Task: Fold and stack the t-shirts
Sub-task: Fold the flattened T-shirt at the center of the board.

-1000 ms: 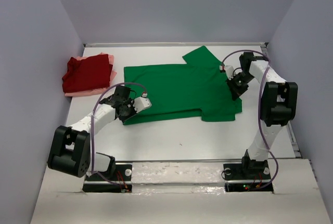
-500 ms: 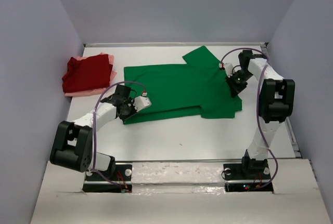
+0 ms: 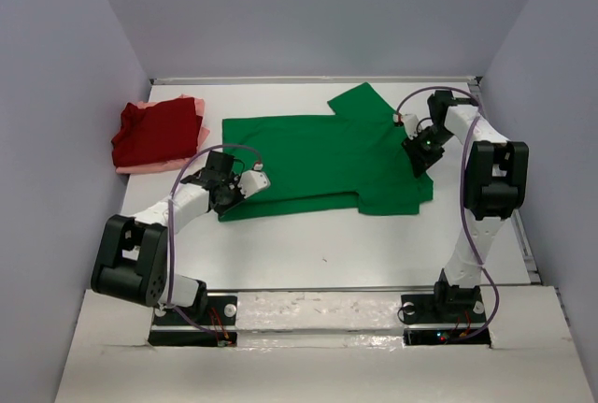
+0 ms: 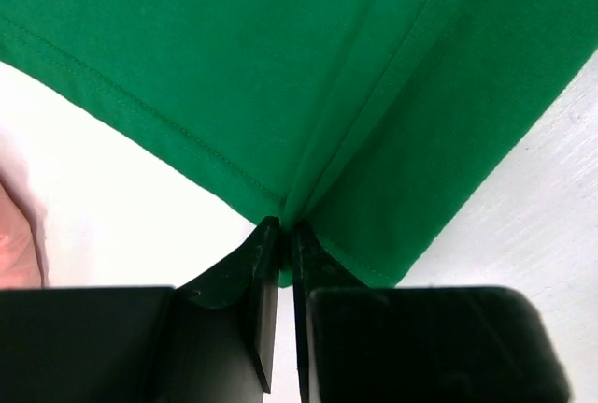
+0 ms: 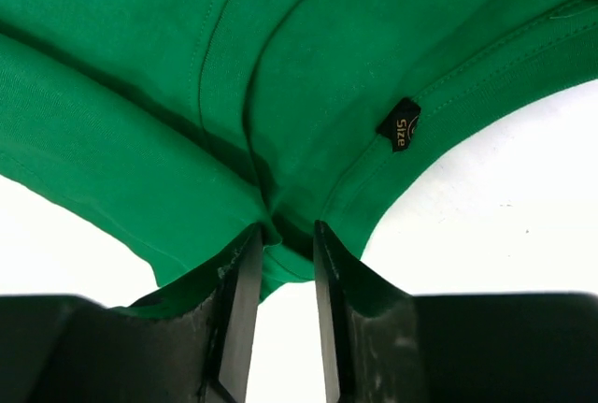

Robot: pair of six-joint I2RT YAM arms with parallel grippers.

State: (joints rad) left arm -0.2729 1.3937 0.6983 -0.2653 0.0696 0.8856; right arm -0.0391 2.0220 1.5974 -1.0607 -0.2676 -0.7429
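Both arms reach forward low, left gripper (image 4: 285, 227) barely parted, right gripper (image 5: 285, 230) parted wider.

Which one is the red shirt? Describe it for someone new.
On the table, look to the far left corner by the wall. The red shirt lies folded there, dark, on top of the pink shirt, apart from the spread green shirt.

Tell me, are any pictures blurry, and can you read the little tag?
Right wrist view: sharp enough to read "Size" on the black tag of the green t-shirt. Left wrist view: hem stitching crisp. Top external view: soft even light, no glare, details tiny.
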